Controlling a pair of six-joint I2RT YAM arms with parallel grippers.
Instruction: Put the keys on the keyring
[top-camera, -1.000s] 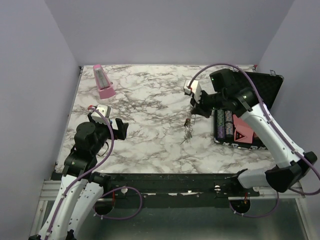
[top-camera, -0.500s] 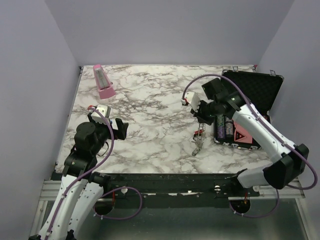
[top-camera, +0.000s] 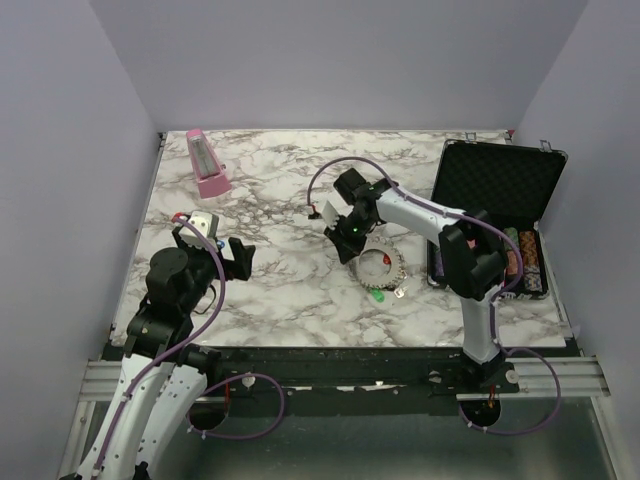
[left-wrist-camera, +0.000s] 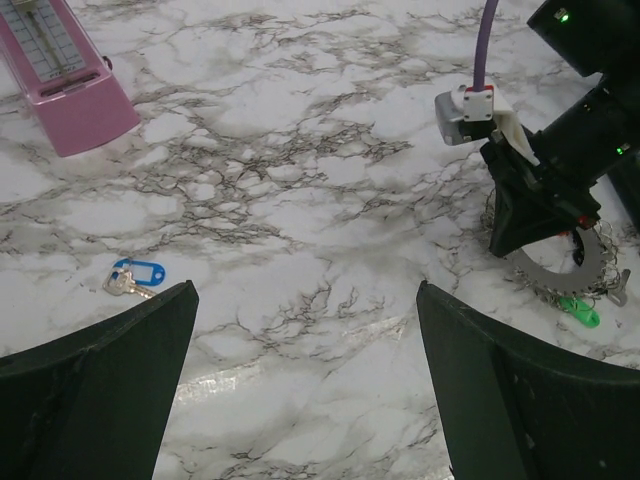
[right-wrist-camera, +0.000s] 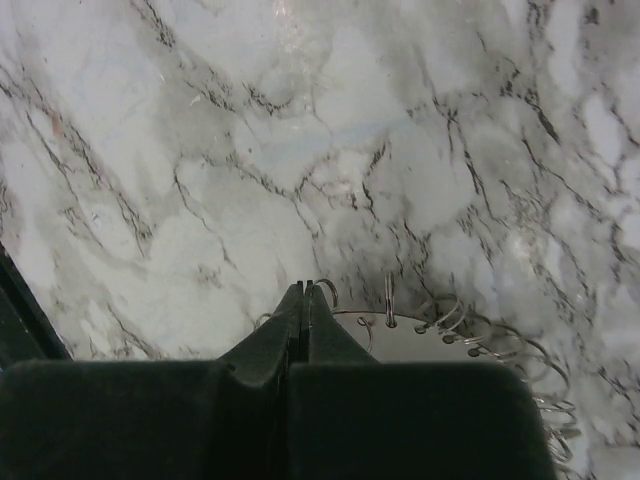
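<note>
Spreading under both arms is a white marble tabletop (top-camera: 280, 190) veined in grey and black, closed in by plain pale lilac walls (top-camera: 330, 60). A pink metronome (top-camera: 206, 162) stands far beyond the left pincer (top-camera: 238, 258). An open black case (top-camera: 500, 180) holding rows of chips lies out to the right of the right pincer (top-camera: 350, 250).

The keyring (top-camera: 380, 270) is a flat grey metal disc with a toothed rim and a wide hole, and thin wire loops stand up around its edge. It lies flat on the marble, touching or just beside the right pincer's tips, on their right side. A green-headed key (top-camera: 380, 296) lies at the ring's rim on the side away from that pincer, and a speck of red shows on the ring closer to it. A blue-headed key (left-wrist-camera: 135, 275) lies alone ahead of the left pincer, off its left finger and well apart from the ring.

The right pincer's fingers (right-wrist-camera: 290, 320) are pressed together down to a thin seam. Whether they nip a wire loop cannot be told. The left pincer is spread wide over bare marble, holding nothing.
</note>
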